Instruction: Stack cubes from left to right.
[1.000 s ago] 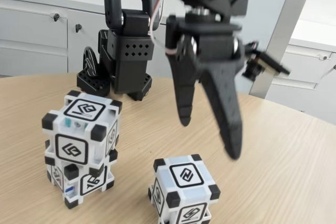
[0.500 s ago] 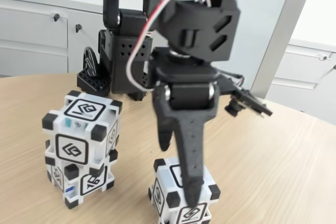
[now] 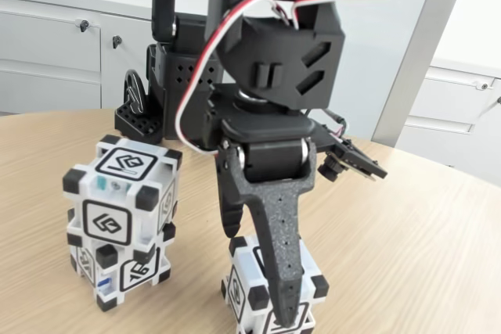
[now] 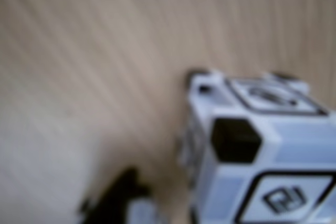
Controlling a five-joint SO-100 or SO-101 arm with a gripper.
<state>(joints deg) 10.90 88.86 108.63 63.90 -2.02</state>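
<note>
On table (image 3: 438, 240), left of lone cube (image 3: 252, 275), stood two-cube stack (image 3: 121, 220): one cube set on another, upper slightly twisted. Stacking judged two-thirds done; third cube not yet lifted. Gripper (image 3: 262, 275) straddled lone cube, long finger (image 3: 283, 256) down over its front face, short finger behind it. Jaws apart; contact with cube could not be told. Wrist view, blurred, showed lone cube (image 4: 262, 156) resting on wood, close below camera. Remaining: clamp, lift, place on stack.
</note>
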